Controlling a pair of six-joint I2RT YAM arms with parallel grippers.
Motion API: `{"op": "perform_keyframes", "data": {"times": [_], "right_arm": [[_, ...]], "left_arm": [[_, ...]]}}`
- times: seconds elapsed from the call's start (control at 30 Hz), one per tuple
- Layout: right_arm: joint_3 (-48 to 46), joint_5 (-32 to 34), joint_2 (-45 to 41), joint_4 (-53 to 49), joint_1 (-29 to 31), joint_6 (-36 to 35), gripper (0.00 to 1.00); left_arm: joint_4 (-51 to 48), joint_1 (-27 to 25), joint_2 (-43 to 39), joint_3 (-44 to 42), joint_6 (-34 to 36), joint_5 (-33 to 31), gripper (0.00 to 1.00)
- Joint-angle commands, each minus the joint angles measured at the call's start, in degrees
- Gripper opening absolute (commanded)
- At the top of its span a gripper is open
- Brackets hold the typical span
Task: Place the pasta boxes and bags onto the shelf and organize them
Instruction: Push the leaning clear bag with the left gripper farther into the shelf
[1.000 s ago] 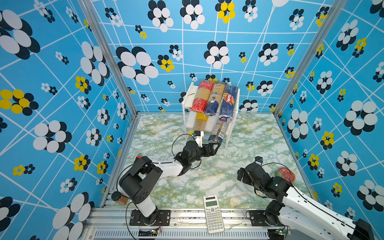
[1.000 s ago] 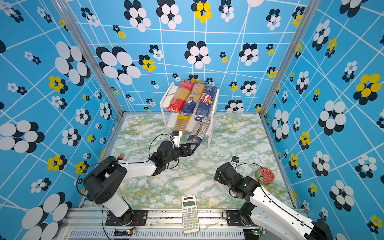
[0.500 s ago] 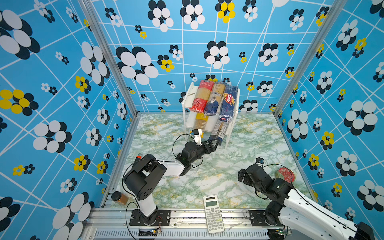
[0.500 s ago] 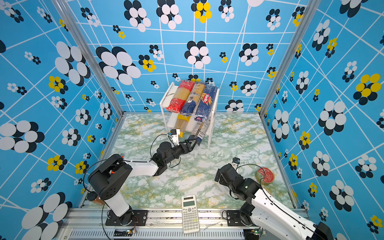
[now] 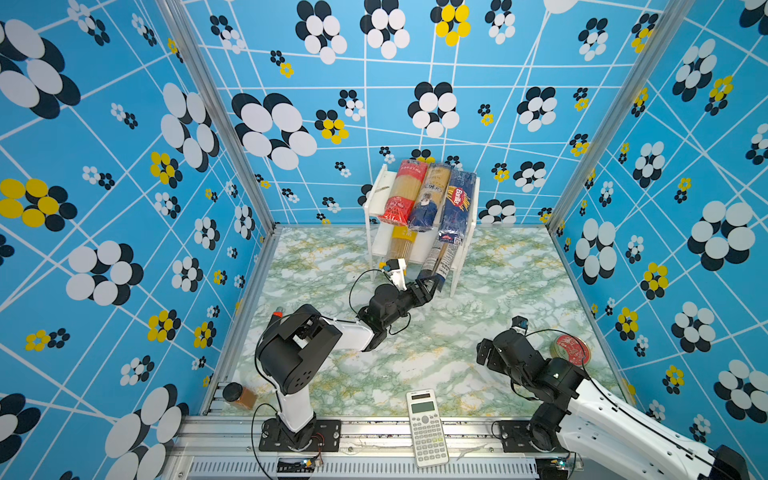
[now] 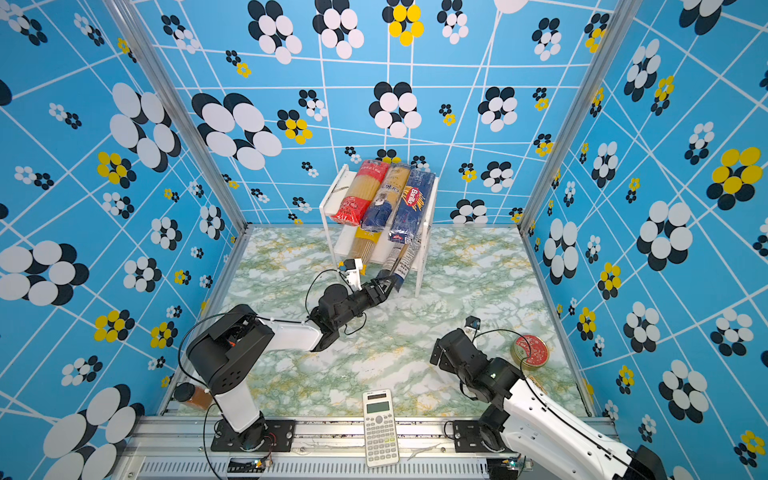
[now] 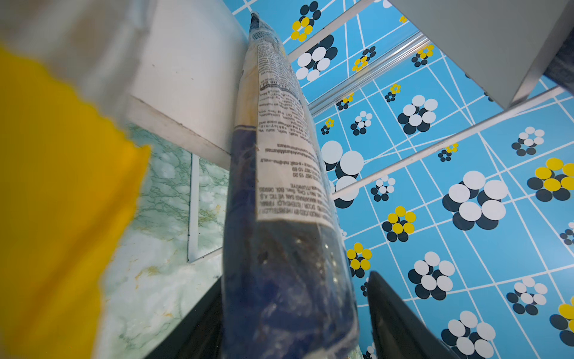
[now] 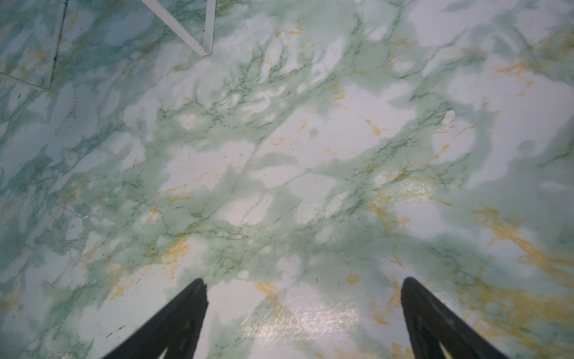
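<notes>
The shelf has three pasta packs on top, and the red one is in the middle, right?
Not quite. The shelf does have three pasta packs on top, but the red pack is at the left end. The middle one is the blue-ended bag. Both top views show it.

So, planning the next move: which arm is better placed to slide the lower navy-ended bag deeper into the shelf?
Left: the left end effector straddles the bag's near end at the shelf; the right end effector hangs open over bare table, far off.
</notes>
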Motion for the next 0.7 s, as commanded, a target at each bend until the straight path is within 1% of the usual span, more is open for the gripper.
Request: {"op": "perform_keyframes", "data": {"times": [0.0,0.23,0.4,0.43,0.5,0.67], "right_arm": [[-0.95,-0.02,-0.79,-0.83,-0.41,0.98,0.99],[-1.04,-0.01,-1.51,-1.22,-0.41,1.03,0.99],[-0.96,0.25,-2.12,-2.0,-0.43,1.07,0.99],[-0.98,0.33,-2.25,-2.03,-0.45,1.0,0.99],[-0.96,0.34,-2.26,-2.09,-0.41,0.88,0.99],[-0.96,0.21,-2.15,-2.1,-0.49,0.77,0.99]], "left_arm": [[2.25,-0.34,0.83,1.97,-0.79,-1.79,0.65],[3.31,-0.38,2.72,3.33,-2.46,-1.52,0.59],[4.6,-0.5,3.39,3.69,-3.52,-1.99,0.45],[4.87,-0.52,3.4,3.62,-3.62,-2.06,0.44],[5.07,-0.6,3.47,3.45,-3.77,-2.53,0.38],[5.22,-0.65,3.43,3.16,-4.36,-3.51,0.26]]}}
